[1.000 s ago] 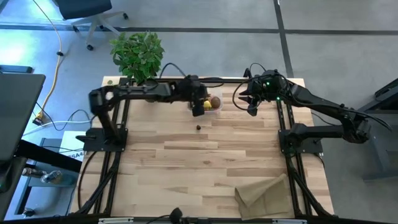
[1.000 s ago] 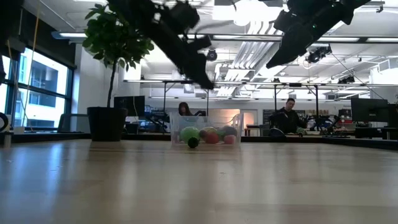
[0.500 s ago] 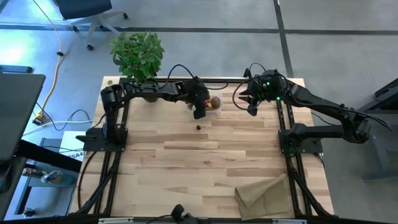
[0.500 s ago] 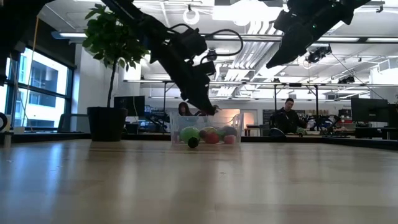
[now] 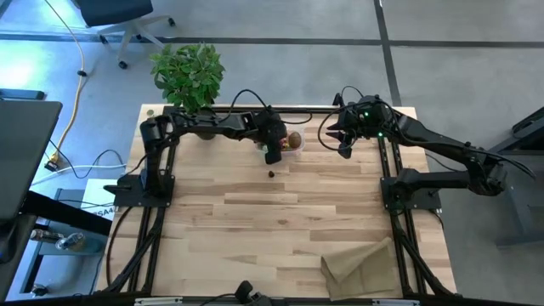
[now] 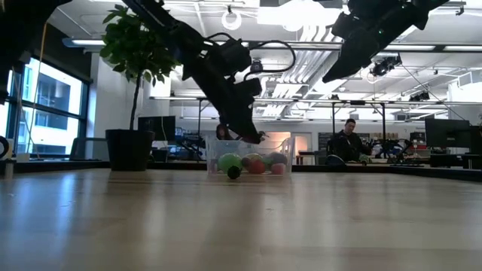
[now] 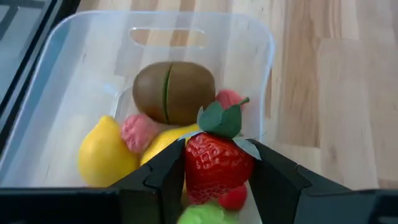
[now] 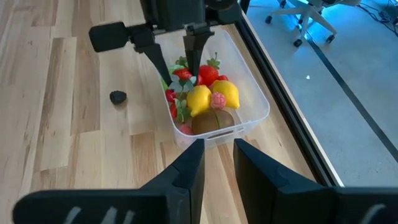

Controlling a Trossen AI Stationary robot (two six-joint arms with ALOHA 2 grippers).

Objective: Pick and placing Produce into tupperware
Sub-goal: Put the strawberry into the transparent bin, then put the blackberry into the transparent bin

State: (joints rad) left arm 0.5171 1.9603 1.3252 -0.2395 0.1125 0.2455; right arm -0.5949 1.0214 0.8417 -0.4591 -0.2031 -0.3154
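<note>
My left gripper [image 7: 217, 171] hangs right over the tupperware [image 5: 291, 141] at the far edge of the table [image 5: 280, 229], and between my fingers I'm pinching a red strawberry [image 7: 214, 163], its green leafy cap pointing up out of the grip, both fingers pressed against its sides. Through my left wrist view the clear container sits just below the berry, and inside it I see a brown kiwi [image 7: 174, 91] toward the handle end, a yellow lemon [image 7: 106, 153] against one wall, a second yellow fruit [image 7: 163, 140] partly hidden behind my finger, a pink bumpy berry [image 7: 138, 131] between them, and another pinkish one [image 7: 229, 99] tucked beside the kiwi; something green [image 7: 202, 215] shows at the edge under the strawberry, too cut off for me to name. My right gripper [image 8: 217, 163] hovers above the table to the container's right, well apart from it, fingers set narrowly apart with nothing between them. From there I look down on the same container: kiwi at the near end, two lemons, red berries and my left fingers dipping in. A small dark berry [image 5: 270, 174] lies alone on the bare wood just in front of the container. A potted plant [image 5: 188, 75] stands by the far left corner, and a brown cloth lies at the near right
</note>
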